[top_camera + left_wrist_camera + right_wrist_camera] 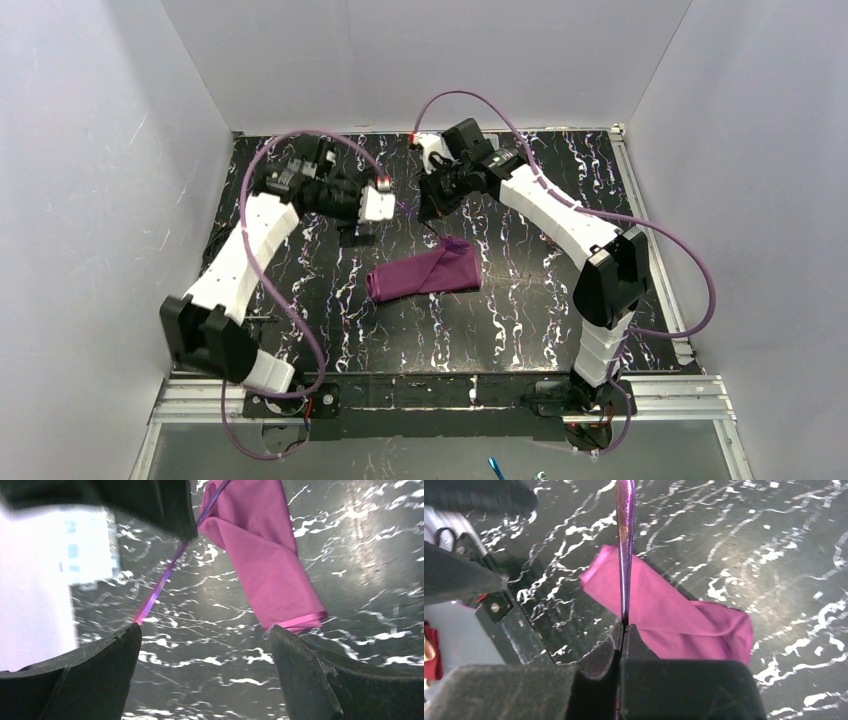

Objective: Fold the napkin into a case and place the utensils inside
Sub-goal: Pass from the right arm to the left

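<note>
The plum-purple napkin [425, 272] lies folded into a narrow flat case mid-table, also seen in the left wrist view [265, 555] and the right wrist view [674, 615]. My right gripper [430, 208] [625, 627] is shut on the purple stick [625, 555] and holds it above the table just beyond the case's far corner. The stick [160, 582] slants down to the tip of one left finger [100, 670]. My left gripper [397, 206] [205, 635] is open and holds nothing, close to the right gripper. The copper-brown stick does not show.
The black marbled table [520, 330] is boxed in by white walls on three sides. Purple cables [300, 320] loop off both arms. The left arm's body [464, 580] sits close on the left in the right wrist view.
</note>
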